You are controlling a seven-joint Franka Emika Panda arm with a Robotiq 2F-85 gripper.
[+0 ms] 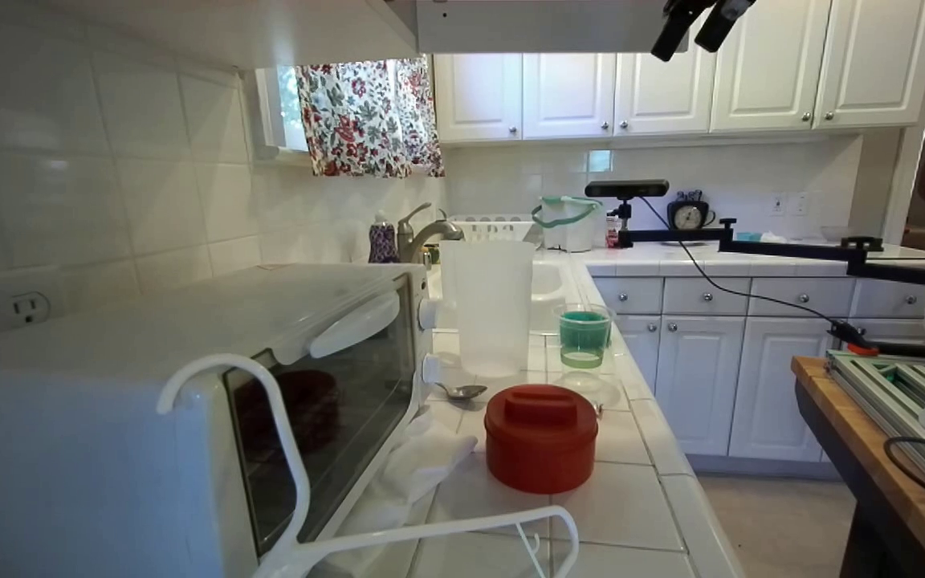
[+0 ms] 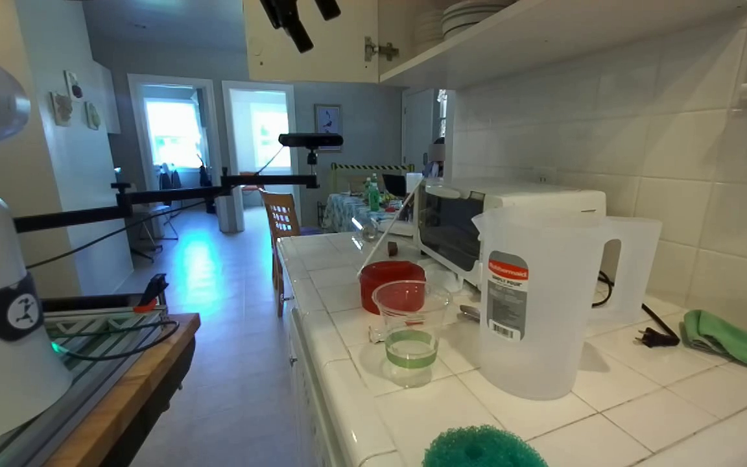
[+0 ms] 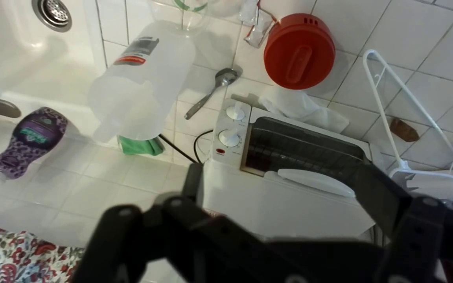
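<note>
My gripper [image 1: 686, 48] hangs high over the counter, its black fingers apart and nothing between them; it also shows at the top of an exterior view as a dark gripper [image 2: 317, 31]. In the wrist view, the gripper [image 3: 279, 171] frames a white toaster oven [image 3: 299, 215] well below, its dark glass door shut. A lidded red container [image 3: 299, 51] stands in front of the oven. Beside it are a spoon [image 3: 215, 92], a frosted pitcher [image 2: 535, 318] and a clear cup [image 2: 411, 350] with a green band. A white hanger [image 1: 430, 531] leans near the oven's far end.
Overhead are a cabinet shelf [image 2: 542, 48] with plates and an open cabinet door [image 2: 315, 61]. A camera [image 1: 627, 189] on a black boom [image 1: 784, 247] stands between robot and counter. A sink [image 3: 65, 82], a purple soap bottle [image 3: 34, 135] and a green scrubber [image 2: 484, 449] are nearby.
</note>
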